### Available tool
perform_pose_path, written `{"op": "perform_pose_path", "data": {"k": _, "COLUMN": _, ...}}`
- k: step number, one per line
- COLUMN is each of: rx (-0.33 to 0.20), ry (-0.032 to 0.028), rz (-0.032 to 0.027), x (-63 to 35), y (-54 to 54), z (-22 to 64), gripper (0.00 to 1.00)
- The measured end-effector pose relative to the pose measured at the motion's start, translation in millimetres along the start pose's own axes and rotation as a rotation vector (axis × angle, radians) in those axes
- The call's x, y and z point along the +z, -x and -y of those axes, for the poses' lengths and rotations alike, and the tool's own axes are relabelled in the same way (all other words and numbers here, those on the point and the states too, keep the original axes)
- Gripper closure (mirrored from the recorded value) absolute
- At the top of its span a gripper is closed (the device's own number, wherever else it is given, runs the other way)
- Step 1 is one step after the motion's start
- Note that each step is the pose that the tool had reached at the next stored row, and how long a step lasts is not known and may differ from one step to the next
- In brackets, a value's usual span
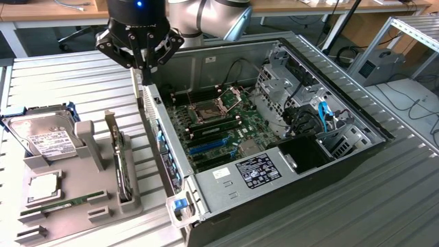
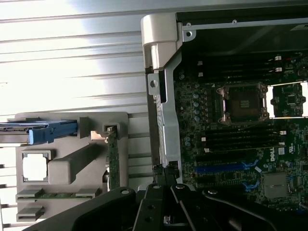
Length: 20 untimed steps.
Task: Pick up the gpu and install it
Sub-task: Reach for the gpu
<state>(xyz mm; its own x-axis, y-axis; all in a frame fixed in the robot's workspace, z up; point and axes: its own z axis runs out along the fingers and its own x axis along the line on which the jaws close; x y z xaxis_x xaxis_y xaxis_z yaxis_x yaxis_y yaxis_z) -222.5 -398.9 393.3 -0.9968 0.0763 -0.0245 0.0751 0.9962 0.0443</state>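
The gpu (image 1: 122, 167), a thin green-and-black card, stands on edge in the grey slotted holder (image 1: 69, 221), its top edge free for grasping, while the black gripper (image 1: 145, 77), fingers closed and empty, hangs over the rear wall of the open black computer case (image 1: 288, 200).

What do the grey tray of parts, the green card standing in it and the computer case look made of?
Grey tray: likely plastic, matte, with chunky moulded-looking blocks and slots. The gpu: green circuit-board laminate seen edge-on, by its colour. Computer case: apparently bare sheet metal, dull silver, with folded edges and punched holes.
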Motion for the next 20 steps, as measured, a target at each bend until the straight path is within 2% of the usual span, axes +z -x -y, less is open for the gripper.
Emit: {"op": "perform_pose_path", "data": {"k": 20, "rx": 0.000, "ry": 0.0000, "rz": 0.0000, "x": -0.2, "y": -11.1, "z": 0.8, "gripper": 0.89}}
